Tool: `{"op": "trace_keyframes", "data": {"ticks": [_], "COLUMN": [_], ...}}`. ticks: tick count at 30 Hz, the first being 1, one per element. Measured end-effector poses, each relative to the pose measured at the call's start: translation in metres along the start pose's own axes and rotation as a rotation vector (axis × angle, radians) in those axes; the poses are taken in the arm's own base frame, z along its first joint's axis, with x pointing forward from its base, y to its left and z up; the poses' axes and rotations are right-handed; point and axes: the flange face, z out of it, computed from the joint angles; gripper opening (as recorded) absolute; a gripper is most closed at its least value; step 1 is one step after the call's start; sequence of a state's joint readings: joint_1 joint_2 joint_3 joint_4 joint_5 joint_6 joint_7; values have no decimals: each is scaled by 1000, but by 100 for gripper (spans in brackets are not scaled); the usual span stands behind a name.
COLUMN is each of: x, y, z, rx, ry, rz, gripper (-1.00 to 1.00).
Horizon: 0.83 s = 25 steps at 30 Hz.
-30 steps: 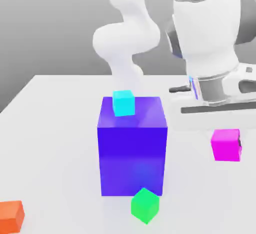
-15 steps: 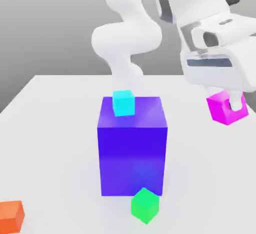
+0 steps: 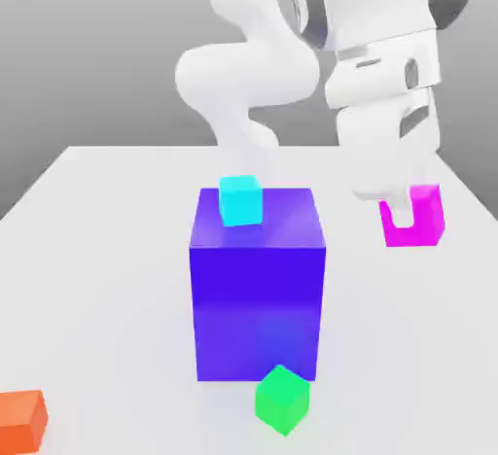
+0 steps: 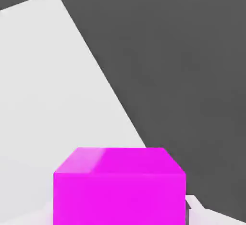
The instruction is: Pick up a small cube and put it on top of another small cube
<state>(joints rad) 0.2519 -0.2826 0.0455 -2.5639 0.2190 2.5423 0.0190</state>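
Across the white table [image 3: 97,239], spread from its middle to the near edge: a big blue-violet block [image 3: 258,293] at centre; above the table's right side in the exterior view, the tool [image 3: 410,212], pinching the small cube [image 3: 413,229] in mid-air, clear of the table; atop the block's back edge, a cyan cube [image 3: 240,200]; touching the block's near corner, a green cube [image 3: 282,400]; at the near left corner, an orange cube [image 3: 19,419].

On the table [image 3: 107,249] we see the big block [image 3: 258,297] standing mid-surface, a cube [image 3: 240,199] on its top near the far edge. Another cube [image 3: 283,400] touches its near lower corner. A third cube [image 3: 21,421] sits at the table's near edge, toward the exterior view's left. The small cube [image 3: 416,220] hangs in the gripper [image 3: 401,205] above the table, on the exterior view's right.
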Motion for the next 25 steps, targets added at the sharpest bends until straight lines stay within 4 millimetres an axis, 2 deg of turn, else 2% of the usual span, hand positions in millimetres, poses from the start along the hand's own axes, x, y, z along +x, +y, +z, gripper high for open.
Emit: {"op": "trace_keyframes", "data": {"ticks": [9, 12, 16, 17, 22, 23, 25], "x": [-12, -20, -34, -38, -52, -54, -54], "y": [42, 64, 102, 110, 116, 117, 117], "z": [58, 81, 114, 123, 178, 185, 185], "rx": [-127, -177, -252, -264, -275, -275, -275], "ry": [-70, -94, -126, -130, -135, -136, -136], "rz": [536, 726, 997, 1041, 1062, 1063, 1063], "gripper": [-100, -100, -100, -100, -100, 100, 100]}}
